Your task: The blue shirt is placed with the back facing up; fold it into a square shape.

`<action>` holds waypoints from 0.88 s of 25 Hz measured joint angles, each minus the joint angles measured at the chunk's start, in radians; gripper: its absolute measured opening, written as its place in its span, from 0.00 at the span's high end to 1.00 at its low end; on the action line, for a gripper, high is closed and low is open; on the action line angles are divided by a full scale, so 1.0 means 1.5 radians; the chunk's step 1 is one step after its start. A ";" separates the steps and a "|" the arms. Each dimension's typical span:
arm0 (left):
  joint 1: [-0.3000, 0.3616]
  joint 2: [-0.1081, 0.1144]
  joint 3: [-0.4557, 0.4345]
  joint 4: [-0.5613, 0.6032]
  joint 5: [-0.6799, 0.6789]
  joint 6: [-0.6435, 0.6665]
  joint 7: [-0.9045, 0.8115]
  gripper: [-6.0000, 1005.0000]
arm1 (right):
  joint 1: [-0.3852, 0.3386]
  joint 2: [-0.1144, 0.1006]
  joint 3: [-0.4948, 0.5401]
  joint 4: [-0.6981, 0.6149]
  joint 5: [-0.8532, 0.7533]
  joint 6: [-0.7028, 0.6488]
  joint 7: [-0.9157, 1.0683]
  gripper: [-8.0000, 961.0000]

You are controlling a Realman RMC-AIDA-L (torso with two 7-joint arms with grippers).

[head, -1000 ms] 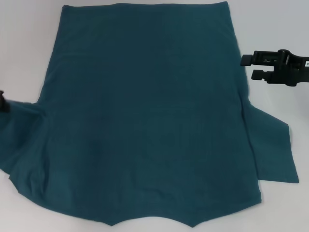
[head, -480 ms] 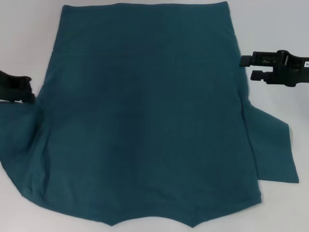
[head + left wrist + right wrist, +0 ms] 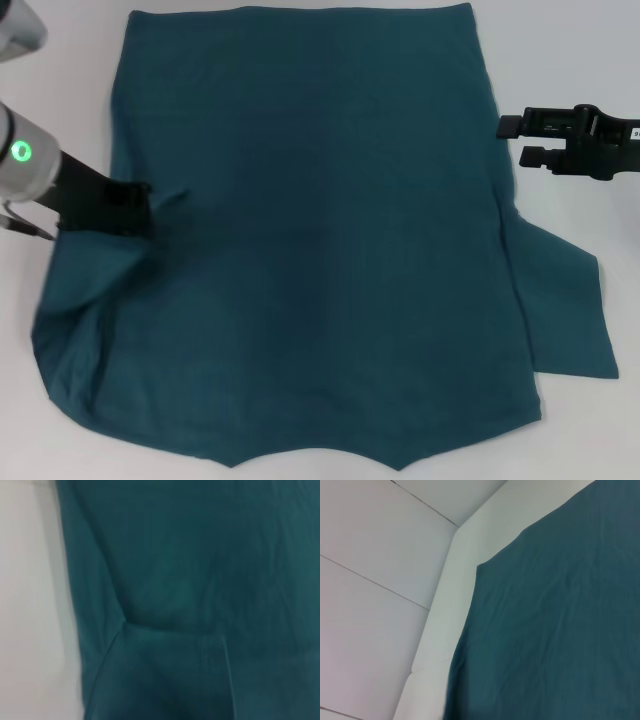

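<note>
Teal-blue cotton, the large short-sleeved blue shirt (image 3: 320, 230) lay spread flat, plain back up, over most of the white table (image 3: 570, 60). Hem edge was farthest from the robot; shoulders and neckline were nearest, at the lower edge of the head view.

Change from half a second before: the black left gripper (image 3: 135, 208) had come in from the table's left margin and now sat over the shirt's left side, with the grey arm segment and its green indicator light (image 3: 21, 151) newly in view behind it. The left sleeve, earlier spread outward toward the left edge, had been drawn inward; the cloth there now bunched in a soft fold below the gripper, and more bare table showed on that side. Small creases radiated from the gripper tip. It seemed to be clenched on the sleeve fabric, though the fingertips themselves were dark against the cloth. The left wrist view showed only cloth, with a puckered fold gathered at one point (image 3: 165, 627) and a strip of table beside it.

Unchanged: the black right gripper (image 3: 512, 138) hovered just off the shirt's right edge, jaws parted, nothing between them. The right sleeve (image 3: 565, 310) lay flat, as before.
</note>
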 joint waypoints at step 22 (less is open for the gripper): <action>0.024 -0.010 -0.006 -0.076 -0.121 -0.091 -0.016 0.98 | -0.003 0.000 0.006 0.002 0.000 0.004 0.001 0.19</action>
